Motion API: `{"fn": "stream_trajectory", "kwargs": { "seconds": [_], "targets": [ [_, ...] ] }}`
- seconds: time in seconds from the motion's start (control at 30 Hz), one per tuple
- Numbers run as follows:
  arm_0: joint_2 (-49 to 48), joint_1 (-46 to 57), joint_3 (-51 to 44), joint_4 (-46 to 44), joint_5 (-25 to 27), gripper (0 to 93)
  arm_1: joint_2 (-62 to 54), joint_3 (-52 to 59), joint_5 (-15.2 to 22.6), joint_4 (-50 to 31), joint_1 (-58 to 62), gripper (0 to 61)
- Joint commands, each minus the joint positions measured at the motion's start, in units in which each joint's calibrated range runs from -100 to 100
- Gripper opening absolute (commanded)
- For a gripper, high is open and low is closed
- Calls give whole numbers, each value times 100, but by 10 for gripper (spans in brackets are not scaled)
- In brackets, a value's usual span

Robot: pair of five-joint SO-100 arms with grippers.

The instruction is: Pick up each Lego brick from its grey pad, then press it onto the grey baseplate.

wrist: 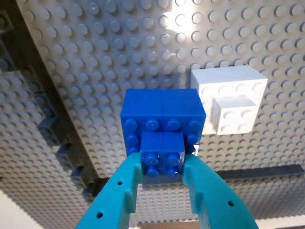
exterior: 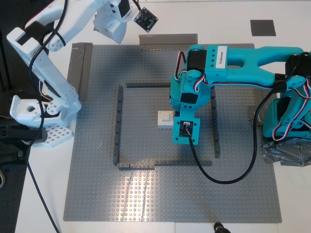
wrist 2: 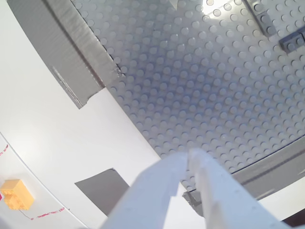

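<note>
My first gripper [wrist: 162, 164], teal, is shut on the small raised top of the blue brick [wrist: 162, 117]. The brick is held low above the grey baseplate [wrist: 95, 57], right beside the white brick [wrist: 228, 98]. In the exterior view the teal gripper [exterior: 182, 121] covers the blue brick, and the white brick [exterior: 165, 119] shows just to its left inside the dark frame [exterior: 118, 126]. My second gripper [wrist 2: 188, 155], white, is shut and empty above the baseplate's far left corner [exterior: 114, 24]. One grey pad [exterior: 263, 27] lies at the far right; another [wrist 2: 102, 188] lies below the second gripper.
Olive-grey tape strips hold the baseplate's left edge [exterior: 80, 68] and far edge [exterior: 168, 40]. A silver tape wad [exterior: 286, 150] sits by the teal arm's base. A small yellow brick [wrist 2: 16, 193] lies on the white table. A black cable [exterior: 228, 177] loops over the plate.
</note>
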Motion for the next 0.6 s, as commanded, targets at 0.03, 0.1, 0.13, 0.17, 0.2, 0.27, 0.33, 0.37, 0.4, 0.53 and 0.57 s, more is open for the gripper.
{"fn": "stream_trajectory", "kwargs": {
  "seconds": [0.03,0.1,0.13,0.17,0.2,0.27,0.33,0.37,0.4,0.53,0.57],
  "targets": [
    [-41,-121,-29,-11,-20,0,-443,-72,-54,34,-79,4],
    [-41,-143,-29,-11,-20,0,-443,-72,-49,34,-64,4],
    [-41,-143,17,-19,-20,0,-452,-72,-49,34,-57,4],
    [-41,-143,35,-68,-20,0,-461,-72,-39,34,-57,4],
    [-41,-143,80,-109,-20,0,-461,-72,-39,42,-57,4],
    [-41,-129,197,-206,-20,0,-469,-63,-44,42,-57,4],
    [-41,-107,305,-263,-20,0,-469,-63,-44,42,-57,4],
    [-41,-100,324,-279,-20,0,-469,-54,-49,50,-64,4],
    [-41,-85,324,-288,-20,0,-469,-54,-54,50,-64,4],
    [-41,-78,315,-328,-20,0,-469,-54,-59,66,-72,4],
    [-41,-78,324,-369,-20,0,-469,-54,-63,66,-72,4]
  ]
}}
